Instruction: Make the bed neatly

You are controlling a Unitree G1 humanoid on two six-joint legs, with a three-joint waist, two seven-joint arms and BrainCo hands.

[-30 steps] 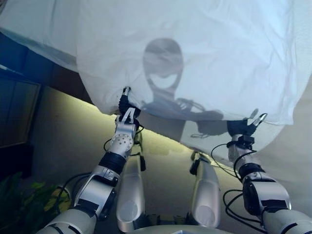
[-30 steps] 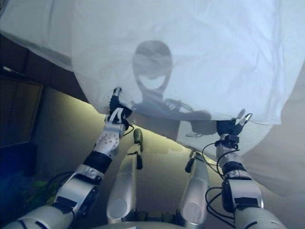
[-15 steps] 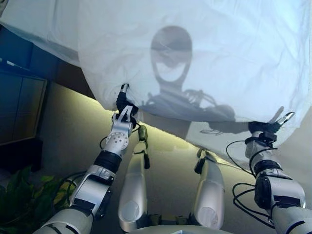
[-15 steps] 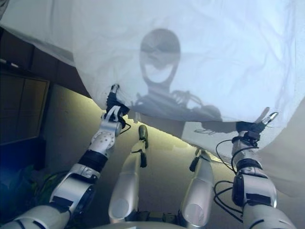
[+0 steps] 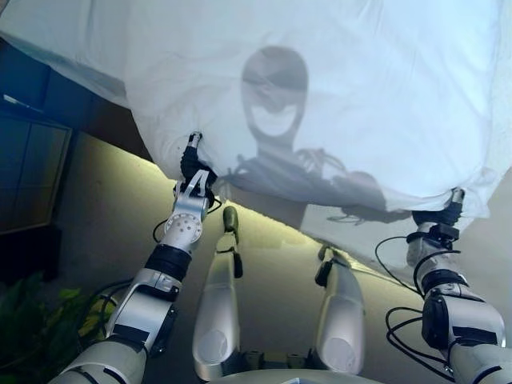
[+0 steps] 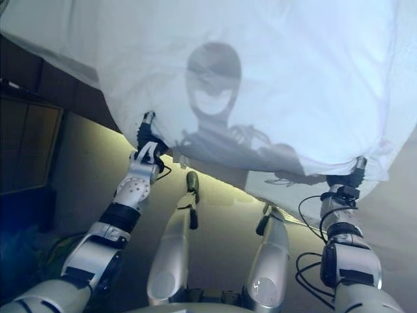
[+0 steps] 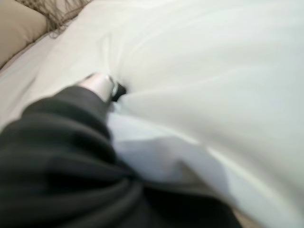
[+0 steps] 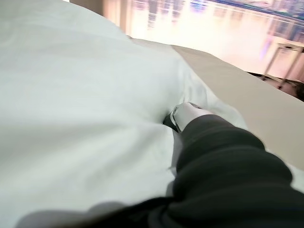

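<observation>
The left hand [image 5: 192, 172] is raised to the near hem of the white sheet [image 5: 336, 88], fingers curled into the cloth and pinching it; in its wrist view one dark-tipped finger [image 7: 105, 87] presses into a fold that puckers around it. The right hand [image 5: 442, 218] grips the same hem well to the right, its thumb [image 8: 186, 114] bent over bunched cloth. Between the two hands the hem hangs free in a shallow curve, lifted off the beige bed surface [image 5: 112, 208] just below it. Beyond the hands the sheet billows up and away, filling the upper view. Its left edge slopes up past a dark panel [image 5: 32, 172]; its right edge drops just past the right hand. Green leaves [image 5: 36, 320] show at lower left.
</observation>
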